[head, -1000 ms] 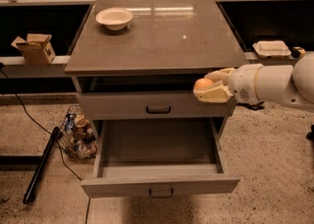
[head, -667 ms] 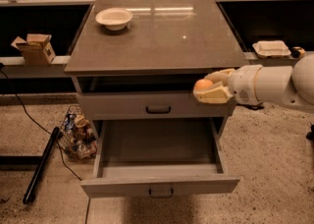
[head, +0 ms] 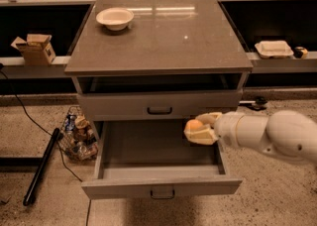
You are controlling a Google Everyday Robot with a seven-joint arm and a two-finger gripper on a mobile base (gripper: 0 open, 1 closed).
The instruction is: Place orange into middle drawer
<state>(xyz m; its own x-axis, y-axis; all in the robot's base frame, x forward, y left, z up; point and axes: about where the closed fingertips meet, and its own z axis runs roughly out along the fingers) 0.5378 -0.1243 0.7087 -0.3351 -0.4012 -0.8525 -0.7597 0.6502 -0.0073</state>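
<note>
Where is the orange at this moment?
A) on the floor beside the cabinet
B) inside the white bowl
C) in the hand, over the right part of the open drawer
C: the hand grips the orange above the right part of the open middle drawer; the white bowl holds no fruit.

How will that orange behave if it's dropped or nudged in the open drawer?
The orange, held in the gripper above the right side of the drawer, is round and smooth, so it will probably roll on the flat floor until a wall stops it. It seems firm: it keeps its round shape between the fingers.
</note>
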